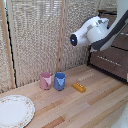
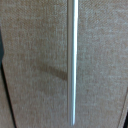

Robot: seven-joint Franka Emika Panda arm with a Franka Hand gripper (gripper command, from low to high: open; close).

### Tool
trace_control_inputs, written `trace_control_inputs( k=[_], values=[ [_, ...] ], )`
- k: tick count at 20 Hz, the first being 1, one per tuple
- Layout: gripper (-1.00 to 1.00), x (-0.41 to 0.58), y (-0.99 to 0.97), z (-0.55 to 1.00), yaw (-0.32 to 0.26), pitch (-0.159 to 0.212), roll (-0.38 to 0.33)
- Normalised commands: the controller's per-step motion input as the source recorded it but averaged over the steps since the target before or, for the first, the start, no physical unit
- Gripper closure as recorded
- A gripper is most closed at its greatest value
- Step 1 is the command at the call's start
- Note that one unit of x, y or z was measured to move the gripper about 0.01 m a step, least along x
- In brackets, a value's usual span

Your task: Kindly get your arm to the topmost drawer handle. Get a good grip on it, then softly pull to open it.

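Here the drawer handle [image 2: 73, 62] lies horizontal along the drawer [image 2: 35, 50]; claw open.

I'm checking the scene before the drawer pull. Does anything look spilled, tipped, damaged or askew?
Nothing stands out. The pink cup and blue cup stand upright side by side on the wooden table, the small yellow block lies flat, and the patterned white plate sits level. The thin silver bar handle looks straight.

Exterior view wide, wrist view close on drawer handle [image 2: 73, 60]
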Motion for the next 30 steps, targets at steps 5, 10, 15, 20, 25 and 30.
trace_control_inputs(
  k=[5,10,15,20,25,30],
  values=[
    [-1.0,-0.254,-0.49,0.19,0.164,0.035,-0.057],
    [-1.0,-0.129,-0.61,0.21,0.136,0.01,0.073],
    [-1.0,-0.039,-0.55,0.23,0.099,0.0,0.177],
    [1.0,-0.015,-0.34,0.01,0.012,0.0,0.09],
    [1.0,-0.099,-0.07,0.0,0.019,0.0,0.105],
    [1.0,-0.002,0.08,-0.02,0.0,0.0,0.03]
  ],
)
